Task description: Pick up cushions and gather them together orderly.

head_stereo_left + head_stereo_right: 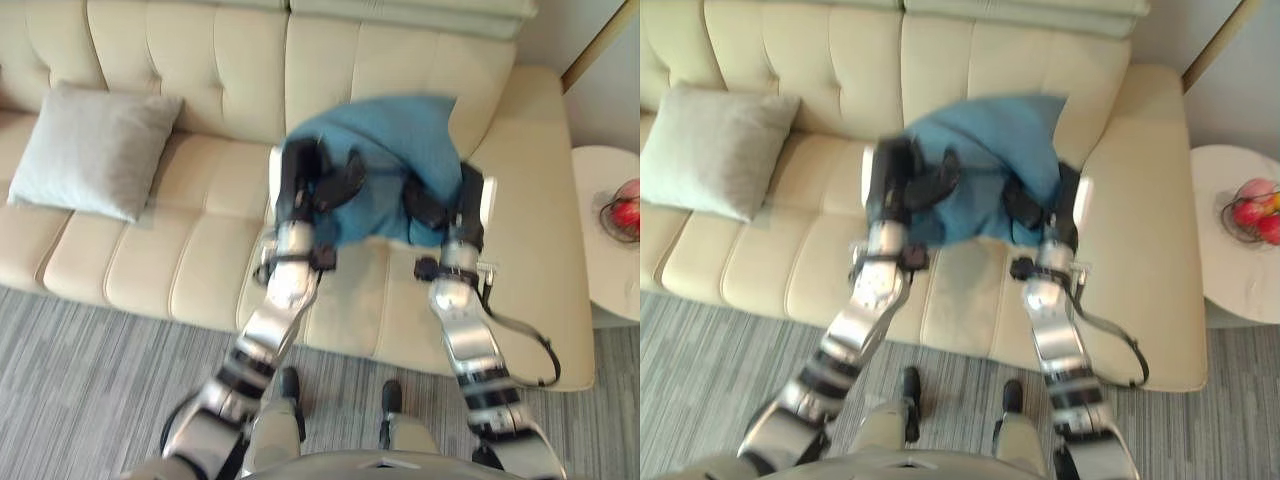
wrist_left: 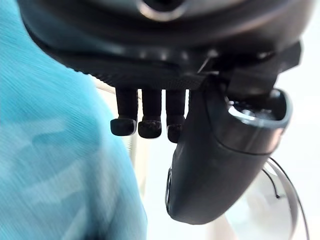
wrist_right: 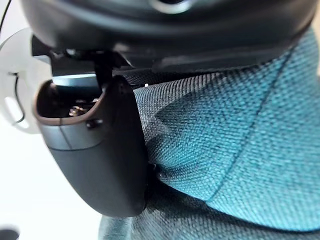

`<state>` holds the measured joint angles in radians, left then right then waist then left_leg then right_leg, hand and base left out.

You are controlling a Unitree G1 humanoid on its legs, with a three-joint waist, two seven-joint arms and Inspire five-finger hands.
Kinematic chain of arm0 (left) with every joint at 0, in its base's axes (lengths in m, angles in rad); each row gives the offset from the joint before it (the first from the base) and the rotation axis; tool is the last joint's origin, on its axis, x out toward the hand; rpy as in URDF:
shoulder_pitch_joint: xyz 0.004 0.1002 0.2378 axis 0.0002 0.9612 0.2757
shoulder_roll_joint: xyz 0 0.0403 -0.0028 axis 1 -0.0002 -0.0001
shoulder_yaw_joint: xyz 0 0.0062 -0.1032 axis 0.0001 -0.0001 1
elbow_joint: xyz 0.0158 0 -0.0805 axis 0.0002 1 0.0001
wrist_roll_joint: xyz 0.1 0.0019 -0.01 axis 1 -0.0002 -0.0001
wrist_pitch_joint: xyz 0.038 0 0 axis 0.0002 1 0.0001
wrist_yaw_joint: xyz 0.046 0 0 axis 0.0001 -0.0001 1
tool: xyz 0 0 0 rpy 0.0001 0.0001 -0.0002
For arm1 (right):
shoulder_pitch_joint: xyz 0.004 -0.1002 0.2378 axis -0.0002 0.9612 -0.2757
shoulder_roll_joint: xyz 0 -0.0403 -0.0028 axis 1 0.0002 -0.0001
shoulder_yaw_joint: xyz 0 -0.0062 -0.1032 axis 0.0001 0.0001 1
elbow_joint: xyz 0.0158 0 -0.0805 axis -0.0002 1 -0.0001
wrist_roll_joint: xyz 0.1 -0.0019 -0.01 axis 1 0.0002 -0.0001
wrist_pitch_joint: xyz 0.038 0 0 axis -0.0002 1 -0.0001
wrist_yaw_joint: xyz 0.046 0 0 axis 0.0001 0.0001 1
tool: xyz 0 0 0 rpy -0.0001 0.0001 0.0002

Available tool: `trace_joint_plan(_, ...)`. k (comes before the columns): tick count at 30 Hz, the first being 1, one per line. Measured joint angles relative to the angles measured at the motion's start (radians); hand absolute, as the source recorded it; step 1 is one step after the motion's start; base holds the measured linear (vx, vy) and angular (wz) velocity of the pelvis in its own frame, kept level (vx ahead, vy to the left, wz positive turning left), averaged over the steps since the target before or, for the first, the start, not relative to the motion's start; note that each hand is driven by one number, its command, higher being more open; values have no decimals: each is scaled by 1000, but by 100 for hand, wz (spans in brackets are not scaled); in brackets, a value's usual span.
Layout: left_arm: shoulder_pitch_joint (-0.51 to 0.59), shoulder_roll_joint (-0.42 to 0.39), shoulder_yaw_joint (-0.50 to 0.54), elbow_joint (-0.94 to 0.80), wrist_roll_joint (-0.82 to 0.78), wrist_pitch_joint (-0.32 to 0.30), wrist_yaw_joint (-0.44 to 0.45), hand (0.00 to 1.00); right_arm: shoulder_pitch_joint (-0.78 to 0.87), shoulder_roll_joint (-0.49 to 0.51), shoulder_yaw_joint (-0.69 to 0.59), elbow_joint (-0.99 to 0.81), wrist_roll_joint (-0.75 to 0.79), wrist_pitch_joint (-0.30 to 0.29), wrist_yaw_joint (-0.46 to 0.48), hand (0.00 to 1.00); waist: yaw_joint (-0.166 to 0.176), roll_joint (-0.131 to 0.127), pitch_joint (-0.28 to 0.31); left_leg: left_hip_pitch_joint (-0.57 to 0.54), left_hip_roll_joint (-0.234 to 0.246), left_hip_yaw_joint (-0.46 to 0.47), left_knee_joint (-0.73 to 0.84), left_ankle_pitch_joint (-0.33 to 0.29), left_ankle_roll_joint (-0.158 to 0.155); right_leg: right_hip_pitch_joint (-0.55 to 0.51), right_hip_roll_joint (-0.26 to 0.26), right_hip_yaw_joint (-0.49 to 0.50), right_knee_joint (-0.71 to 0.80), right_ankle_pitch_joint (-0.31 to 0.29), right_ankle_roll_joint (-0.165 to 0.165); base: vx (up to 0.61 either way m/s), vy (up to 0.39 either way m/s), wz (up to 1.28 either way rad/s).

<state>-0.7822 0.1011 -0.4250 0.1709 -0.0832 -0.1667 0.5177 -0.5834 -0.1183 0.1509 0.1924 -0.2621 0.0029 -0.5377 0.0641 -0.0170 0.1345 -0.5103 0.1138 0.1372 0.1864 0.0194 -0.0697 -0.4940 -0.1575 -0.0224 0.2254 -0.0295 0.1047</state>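
Leftward, open sofa seat (image 1: pixel 215 250) beside blue cushion (image 1: pixel 400 150)

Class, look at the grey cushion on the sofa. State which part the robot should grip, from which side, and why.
Best grip the grey cushion by its left and right edges, coming from the front of the sofa. It leans tilted against the backrest, so its back is likely blocked, while both side edges stand free.
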Motion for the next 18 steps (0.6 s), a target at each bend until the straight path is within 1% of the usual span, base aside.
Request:
trace_joint_plan(1, -62, 0, 0, 36, 7, -7, 2, 100, -64, 0, -1, 42, -1, 0, -8, 100, -1, 4, 15, -15, -1, -4, -15, 18, 1, -20, 1, -1, 0, 7, -1, -150, -27, 12)
trace_joint_plan(2, -170, 1, 8, 109, 8, -10, 11, 100, -173, 0, -20, 110, 0, 0, -25, 100, -4, 11, 40, -42, -4, -8, -50, 53, 1, -61, 2, -1, 0, 20, -1, -140, -21, 10)
trace_joint_plan(3, -218, 2, 16, 155, 8, -11, 20, 100, -216, 0, -35, 134, 2, 0, -39, 100, -7, 15, 56, -50, -6, -8, -73, 71, 0, -79, 3, -1, -1, 26, -2, -101, -11, 7)
trace_joint_plan(4, -238, 2, 22, 178, 8, -11, 24, 100, -234, 1, -44, 142, 2, 0, -45, 100, -8, 16, 61, -55, -7, -8, -82, 79, 1, -89, 3, -1, -1, 30, -2, -53, -5, 2)
trace_joint_plan(5, -294, 4, 51, 253, 6, -10, 29, 100, -288, 3, -73, 165, 11, 0, -71, 100, -16, 23, 84, -66, -8, -8, -108, 101, -1, -110, 4, -1, -2, 39, -2, -52, -7, 0)
trace_joint_plan(6, -325, 8, 67, 298, 5, -10, 36, 100, -317, 4, -96, 177, 12, 0, -88, 100, -18, 28, 97, -74, -9, -8, -122, 111, -1, -125, 5, 0, -3, 44, -2, -55, -11, -1)
trace_joint_plan(9, -451, 36, 114, 466, -28, -4, 34, 100, -449, 0, -228, 234, 35, 3, -163, 100, -31, 46, 151, -125, -8, -8, -168, 156, -5, -197, 8, 1, -4, 66, -2, -45, -16, -2)
trace_joint_plan(10, -457, 38, 119, 474, -30, -3, 31, 100, -455, -1, -236, 239, 39, 5, -168, 100, -32, 48, 153, -129, -8, -8, -170, 158, -5, -202, 9, 1, -4, 67, -2, 0, 0, 0)
trace_joint_plan(12, -530, 54, 143, 556, -43, 3, -2, 100, -519, -8, -297, 295, 78, 6, -211, 100, -37, 58, 180, -172, -4, -5, -186, 176, -11, -257, 14, 5, -6, 80, -5, 25, -18, -9)
trace_joint_plan(13, -542, 59, 149, 571, -43, 4, -9, 100, -529, -8, -304, 313, 87, 6, -218, 100, -39, 59, 183, -183, -1, -4, -187, 179, -13, -268, 16, 6, -6, 84, -5, 46, -19, -14)
trace_joint_plan(15, -559, 57, 176, 588, -43, 7, -28, 100, -554, -13, -344, 391, 133, 11, -222, 100, -42, 63, 200, -218, 8, -2, -198, 193, -20, -311, 25, 6, -7, 94, -7, 65, -23, -11)
trace_joint_plan(16, -564, 56, 177, 599, -44, 7, -35, 100, -558, -14, -358, 410, 161, 11, -217, 100, -43, 67, 207, -226, 11, -2, -202, 196, -22, -319, 29, 6, -7, 94, -7, 87, -34, -10)
trace_joint_plan(17, -568, 51, 197, 608, -50, 5, -49, 100, -568, -24, -373, 438, 221, 11, -212, 100, -43, 72, 226, -240, 21, -2, -207, 202, -27, -337, 38, 5, -7, 98, -10, 72, -30, -8)
trace_joint_plan(18, -568, 48, 207, 610, -55, 4, -51, 100, -569, -28, -373, 442, 230, 11, -208, 100, -42, 73, 231, -243, 22, -1, -209, 204, -29, -341, 39, 5, -7, 98, -11, 64, -24, -9)
